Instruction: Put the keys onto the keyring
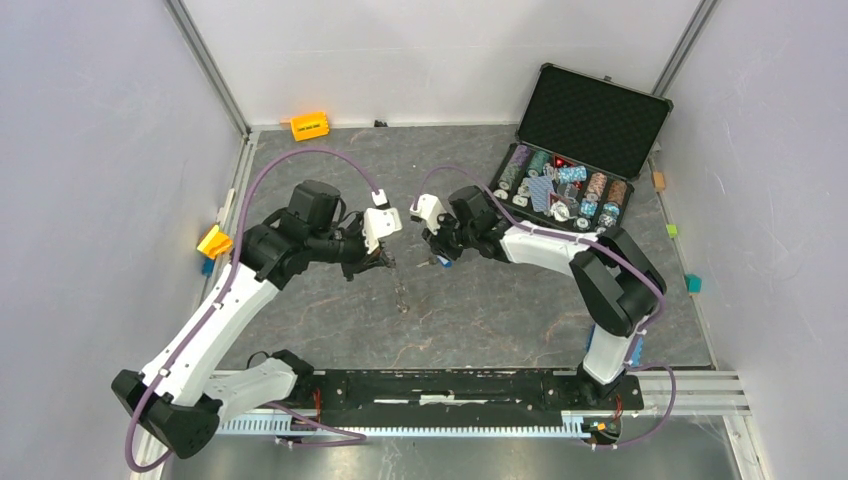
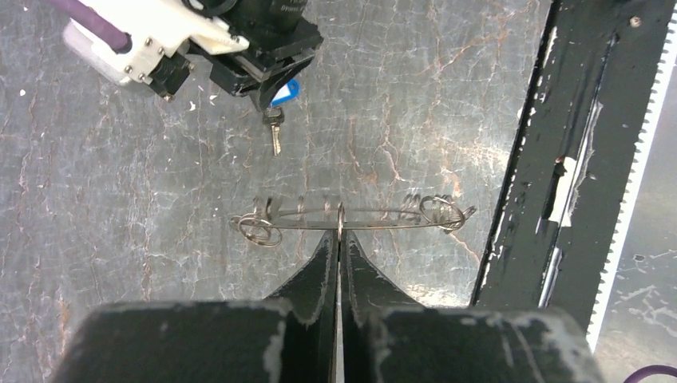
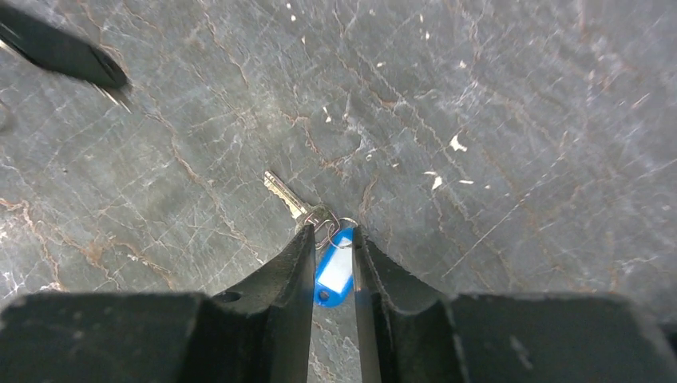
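Marbled grey bench (image 1: 500, 310): key (image 3: 289, 195) lying and keyring (image 2: 351, 215) gripped near its middle.
Key's blue tag (image 3: 335, 275) is lying beneath right fingers (image 3: 289, 279); keyring sits edge-on, left fingers (image 2: 318, 275) clenched on its wire, near the key; open chip case (image 1: 590, 120) far right.

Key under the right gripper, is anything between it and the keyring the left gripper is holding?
Nothing visible. The key lies under the right gripper with its blue tag, apart from the keyring pinched in the left gripper. Only table shows in the gap between them.
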`<move>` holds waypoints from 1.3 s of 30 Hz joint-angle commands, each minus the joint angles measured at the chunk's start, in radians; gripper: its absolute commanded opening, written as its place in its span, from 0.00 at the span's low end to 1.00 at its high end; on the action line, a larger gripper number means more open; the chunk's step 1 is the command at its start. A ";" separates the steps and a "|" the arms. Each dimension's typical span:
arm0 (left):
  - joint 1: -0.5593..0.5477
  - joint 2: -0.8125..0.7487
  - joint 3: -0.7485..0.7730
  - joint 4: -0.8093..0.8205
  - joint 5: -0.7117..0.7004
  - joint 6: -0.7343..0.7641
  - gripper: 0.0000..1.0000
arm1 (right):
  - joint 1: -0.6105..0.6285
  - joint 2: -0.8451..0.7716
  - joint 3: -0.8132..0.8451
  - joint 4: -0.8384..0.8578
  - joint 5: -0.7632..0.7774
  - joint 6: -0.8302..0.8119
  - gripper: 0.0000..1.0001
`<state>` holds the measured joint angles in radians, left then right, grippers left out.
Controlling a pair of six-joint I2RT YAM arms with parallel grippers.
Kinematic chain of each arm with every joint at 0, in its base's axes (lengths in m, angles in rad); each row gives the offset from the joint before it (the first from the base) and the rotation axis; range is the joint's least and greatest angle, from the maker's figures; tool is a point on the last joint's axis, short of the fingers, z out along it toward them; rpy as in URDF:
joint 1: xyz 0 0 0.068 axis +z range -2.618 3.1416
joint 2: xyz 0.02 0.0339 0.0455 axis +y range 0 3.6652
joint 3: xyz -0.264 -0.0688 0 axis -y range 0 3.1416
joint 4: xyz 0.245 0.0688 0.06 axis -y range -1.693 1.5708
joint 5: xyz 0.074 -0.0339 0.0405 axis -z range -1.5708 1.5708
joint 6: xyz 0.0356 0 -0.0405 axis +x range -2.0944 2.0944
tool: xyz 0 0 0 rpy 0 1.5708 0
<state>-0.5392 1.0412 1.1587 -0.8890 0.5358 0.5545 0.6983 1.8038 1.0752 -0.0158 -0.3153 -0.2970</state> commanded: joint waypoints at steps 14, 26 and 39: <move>-0.003 0.003 -0.022 0.091 -0.008 0.023 0.02 | -0.043 0.036 0.064 -0.078 -0.124 -0.168 0.46; -0.002 -0.022 -0.030 0.091 -0.014 0.017 0.02 | -0.042 0.172 0.226 -0.271 -0.181 -0.421 0.58; 0.000 -0.038 -0.033 0.091 -0.021 0.018 0.02 | -0.044 0.153 0.203 -0.314 -0.140 -0.461 0.26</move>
<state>-0.5392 1.0180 1.1191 -0.8417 0.5224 0.5671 0.6544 1.9926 1.2881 -0.2958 -0.4793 -0.7269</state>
